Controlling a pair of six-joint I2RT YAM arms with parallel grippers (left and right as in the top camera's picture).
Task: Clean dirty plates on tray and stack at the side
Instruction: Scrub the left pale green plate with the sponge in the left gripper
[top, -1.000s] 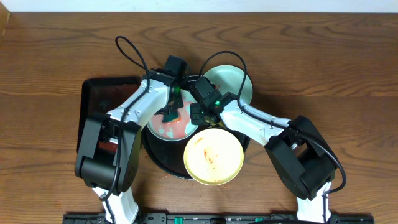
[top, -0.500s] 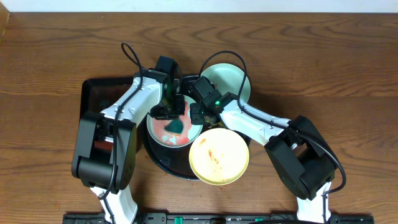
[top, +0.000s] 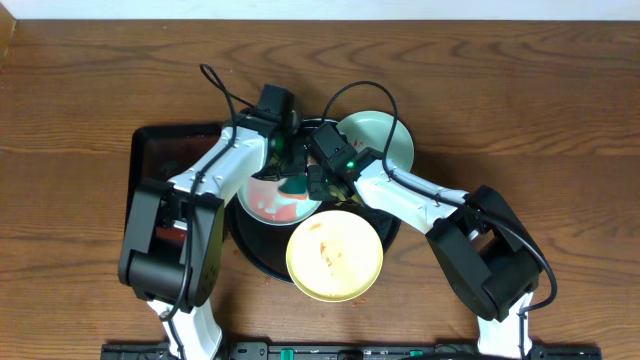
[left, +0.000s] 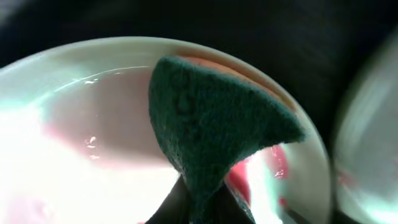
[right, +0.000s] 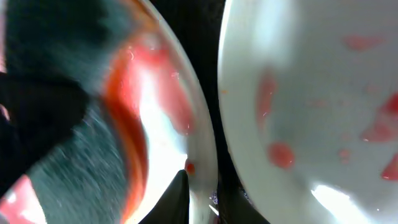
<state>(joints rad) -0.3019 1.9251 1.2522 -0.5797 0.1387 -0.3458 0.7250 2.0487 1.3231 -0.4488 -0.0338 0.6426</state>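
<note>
Beneath left tool (left: 200, 208) (clasping sponge (left: 211, 124)) sits smeared plate (left: 93, 124).

A brown wood-grain worktop (top: 520, 100) fills the overhead view. A rectangular black tray (top: 150, 160) with a reddish sheen lies on it at 9 o'clock from the centre. A dark teal sponge (top: 296, 185) sits at 3 o'clock from that tray, well apart from it. In the left wrist view the sponge (left: 211, 130) looks rough and pitted, one corner pointing to 3 o'clock, its body narrowing toward 6 o'clock.
</note>
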